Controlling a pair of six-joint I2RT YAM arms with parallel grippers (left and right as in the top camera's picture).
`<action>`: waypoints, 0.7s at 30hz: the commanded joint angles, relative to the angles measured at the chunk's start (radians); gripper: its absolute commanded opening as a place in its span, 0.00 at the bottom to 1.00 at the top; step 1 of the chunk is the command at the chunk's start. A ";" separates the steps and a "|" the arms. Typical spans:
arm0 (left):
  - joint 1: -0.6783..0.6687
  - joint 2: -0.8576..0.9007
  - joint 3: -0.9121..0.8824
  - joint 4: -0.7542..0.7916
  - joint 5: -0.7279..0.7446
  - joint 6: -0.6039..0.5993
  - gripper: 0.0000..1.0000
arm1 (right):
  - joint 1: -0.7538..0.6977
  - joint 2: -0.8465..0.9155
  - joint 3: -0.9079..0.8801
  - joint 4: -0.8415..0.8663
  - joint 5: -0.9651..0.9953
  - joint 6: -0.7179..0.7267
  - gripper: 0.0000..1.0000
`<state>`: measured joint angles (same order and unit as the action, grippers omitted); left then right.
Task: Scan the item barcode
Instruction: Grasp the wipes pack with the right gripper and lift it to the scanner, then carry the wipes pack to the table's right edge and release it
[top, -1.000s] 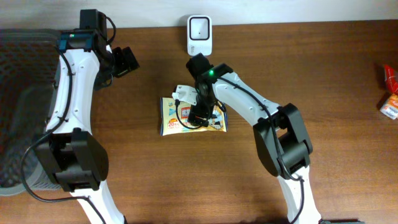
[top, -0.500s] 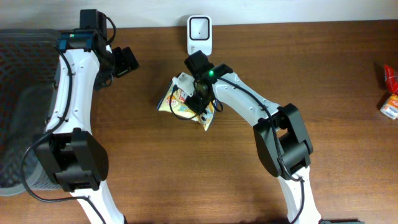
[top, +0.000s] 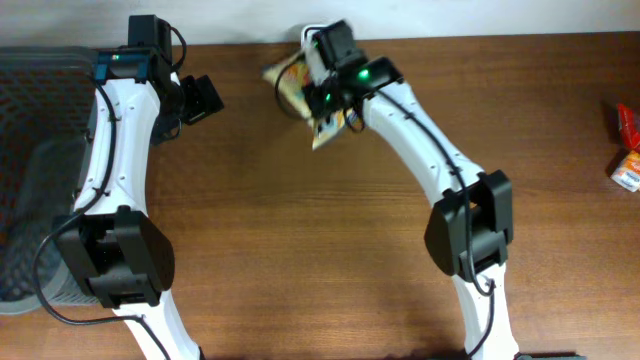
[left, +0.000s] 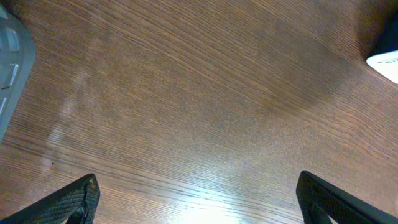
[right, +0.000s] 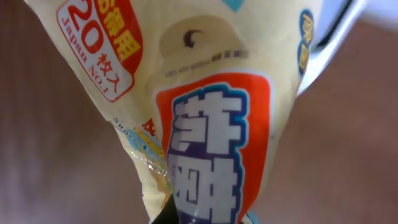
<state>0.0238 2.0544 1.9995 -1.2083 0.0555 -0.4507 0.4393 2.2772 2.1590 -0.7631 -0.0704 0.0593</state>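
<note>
Snack packet (top: 290, 78): gripped by right hand (top: 322, 100) at the table's (top: 520, 150) far edge (presenting step). Next: face barcode to scanner (top: 310, 31). Left hand (top: 207, 97) open, idle.

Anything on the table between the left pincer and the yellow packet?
Nothing. The overhead view shows only bare table between the left pincer and the yellow packet.

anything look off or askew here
The yellow packet hangs tilted and creased, pinched near its middle in the right gripper near the far edge of the table. Nothing spilled or torn shows.
</note>
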 joint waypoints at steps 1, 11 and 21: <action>0.003 0.010 0.016 0.000 0.008 -0.008 0.99 | -0.031 -0.042 0.030 0.125 0.020 0.101 0.04; 0.003 0.010 0.016 0.000 0.008 -0.008 0.99 | -0.037 0.069 0.027 0.609 0.050 0.110 0.04; 0.003 0.010 0.016 0.000 0.008 -0.008 0.99 | -0.042 0.154 0.027 0.709 0.092 0.111 0.04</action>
<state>0.0238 2.0548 1.9995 -1.2083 0.0555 -0.4507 0.3969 2.4313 2.1693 -0.0734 -0.0135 0.1593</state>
